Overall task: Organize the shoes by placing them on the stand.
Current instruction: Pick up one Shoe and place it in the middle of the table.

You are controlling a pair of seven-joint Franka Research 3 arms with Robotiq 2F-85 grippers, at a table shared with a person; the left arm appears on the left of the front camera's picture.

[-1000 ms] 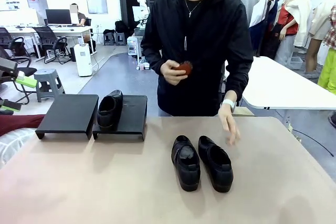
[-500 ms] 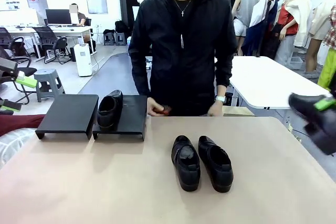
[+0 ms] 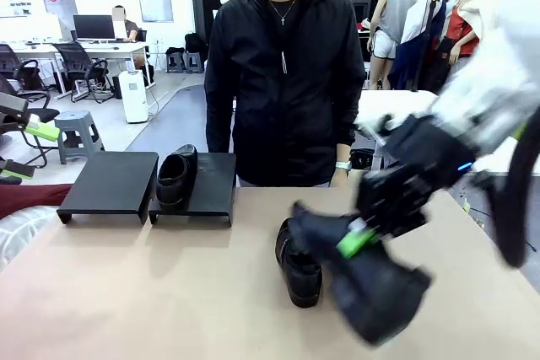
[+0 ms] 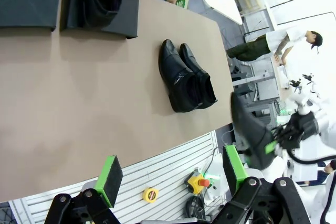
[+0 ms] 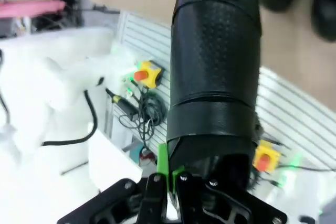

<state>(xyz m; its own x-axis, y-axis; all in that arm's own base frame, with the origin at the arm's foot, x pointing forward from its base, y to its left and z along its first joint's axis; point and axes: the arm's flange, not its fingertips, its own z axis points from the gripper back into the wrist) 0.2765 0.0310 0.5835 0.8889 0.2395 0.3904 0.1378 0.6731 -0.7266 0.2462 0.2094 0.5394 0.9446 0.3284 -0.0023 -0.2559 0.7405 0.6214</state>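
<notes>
The right claw [image 3: 359, 242] is clenched tight on a shoe [image 3: 380, 288] and holds it up in the air, over the near right part of the table [image 3: 169, 292]. In the right wrist view the claw grips one end of the shoe, and the shoe's long side runs straight out, away from the claw. From the front the shoe looks blurry. It slants from far left to near right, and I cannot tell which end is the toe. Just behind it a pair [image 4: 186, 77] lies on the middle of the table. The two are side by side with a narrow gap between them, with their long sides running near to far. A fourth shoe [image 3: 175, 176] sits on the left part of the right stand [image 3: 218, 185], and it also lies near to far. The left stand [image 3: 110, 181] is just beside it, at the far left of the table. The left claw [image 4: 170, 177] is released, with its green pads [image 4: 108, 179] wide apart. It holds nothing and hangs high above the table. A person [image 3: 287, 82] stands at the far side.
</notes>
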